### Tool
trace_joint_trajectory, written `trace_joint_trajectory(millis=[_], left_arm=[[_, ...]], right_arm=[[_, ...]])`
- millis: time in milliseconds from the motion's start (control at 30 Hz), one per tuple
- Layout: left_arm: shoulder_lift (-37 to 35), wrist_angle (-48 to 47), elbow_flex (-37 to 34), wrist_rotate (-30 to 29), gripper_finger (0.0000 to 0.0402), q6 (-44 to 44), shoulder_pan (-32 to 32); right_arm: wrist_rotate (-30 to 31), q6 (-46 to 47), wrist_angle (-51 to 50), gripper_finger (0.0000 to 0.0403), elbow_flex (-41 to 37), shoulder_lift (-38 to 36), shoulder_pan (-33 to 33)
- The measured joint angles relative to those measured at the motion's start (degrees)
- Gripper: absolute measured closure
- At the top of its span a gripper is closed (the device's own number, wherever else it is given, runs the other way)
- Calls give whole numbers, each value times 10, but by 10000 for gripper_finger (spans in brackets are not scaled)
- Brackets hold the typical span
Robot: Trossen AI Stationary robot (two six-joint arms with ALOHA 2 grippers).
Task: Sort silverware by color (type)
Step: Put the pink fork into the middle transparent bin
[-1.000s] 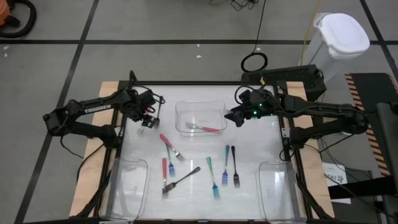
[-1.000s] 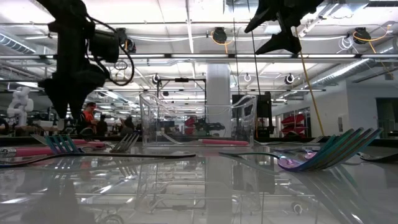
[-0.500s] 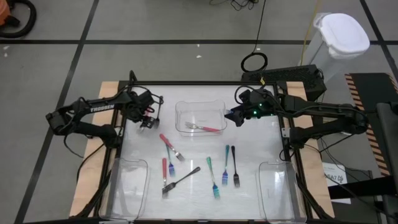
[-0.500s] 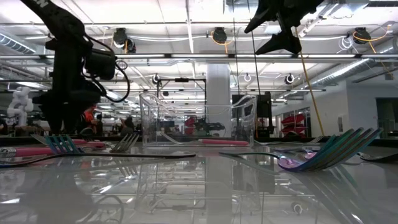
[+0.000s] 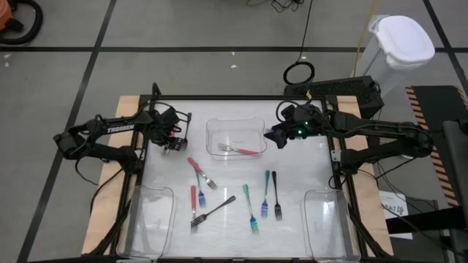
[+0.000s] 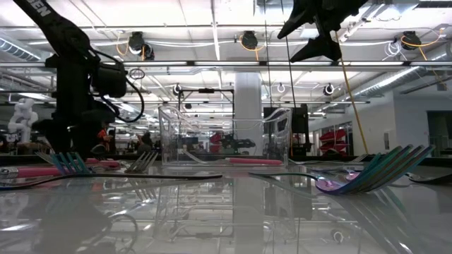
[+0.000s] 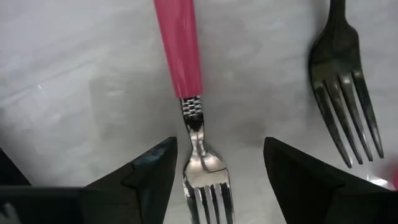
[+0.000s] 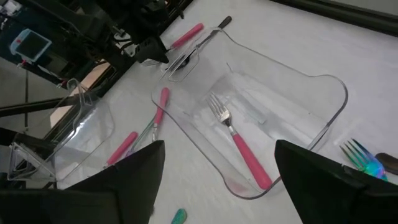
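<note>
My left gripper point(image 5: 174, 142) hangs open, pointing down, low over the table's far left. In the left wrist view its fingers point(image 7: 149, 177) stand on either side of the metal neck and head of a pink-handled fork point(image 7: 179, 53) that lies flat on the table. A dark grey fork point(image 7: 345, 106) lies flat beside it. My right gripper point(image 5: 276, 136) is open and held high by the right end of a clear tray point(image 5: 235, 128). Another pink fork point(image 8: 239, 146) lies in that tray. More pink point(image 5: 199, 170), teal point(image 5: 250, 208) and dark point(image 5: 213, 210) forks lie mid-table.
Two more clear trays stand at the near left point(image 5: 152, 219) and near right point(image 5: 329, 219) corners. A blue fork point(image 5: 266, 191) and a dark fork point(image 5: 277, 196) lie side by side right of centre. A second pink fork point(image 5: 194, 197) lies near the left tray.
My left gripper has come down toward the table at the far left, staying open and pointing down. None of the forks has moved.
</note>
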Motion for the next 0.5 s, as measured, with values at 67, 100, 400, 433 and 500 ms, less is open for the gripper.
trace_joint_trajectory(millis=[67,100,400,433,500], left_arm=[[-1,8,-7,-1,160,-1,0],[-2,12,-12,-1,160,-2,0],[-2,21,-23,-10,193,-15,2],[-2,20,-23,-12,206,-13,2],[-1,20,-24,-17,236,-12,2]], right_arm=[[0,-1,0,104,0,0,0],[0,-1,0,104,0,0,0],[0,2,0,104,0,0,0],[0,3,0,104,0,0,0],[0,3,0,104,0,0,0]])
